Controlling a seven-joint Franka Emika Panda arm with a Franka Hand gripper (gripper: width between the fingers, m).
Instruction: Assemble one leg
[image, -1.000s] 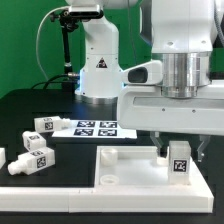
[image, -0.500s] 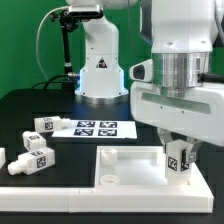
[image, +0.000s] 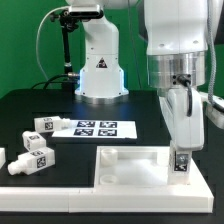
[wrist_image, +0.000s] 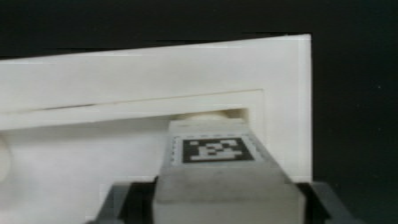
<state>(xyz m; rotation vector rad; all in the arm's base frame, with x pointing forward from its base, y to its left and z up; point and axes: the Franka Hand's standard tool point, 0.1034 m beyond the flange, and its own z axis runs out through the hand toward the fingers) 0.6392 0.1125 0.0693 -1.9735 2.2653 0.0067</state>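
While the arm is reaching down at the exterior view's right, the tool (image: 181, 158) is clamping a leg (image: 181, 163) between its fingers, tag facing the camera, and is holding it upright over the panel's (image: 130, 160) corner nearest that side. Whether the leg is touching the panel is hard to tell. Seen from the wrist view, the leg (wrist_image: 215, 160) is sitting between the dark fingers (wrist_image: 128, 203), with the panel's (wrist_image: 107, 85) raised rim just beyond it. Three more legs are lying on the black counter (image: 30, 105) toward the exterior view's left: one (image: 47, 125) near the marker board (image: 95, 128), another (image: 33, 153) closer, and a third (image: 2, 160) at the edge
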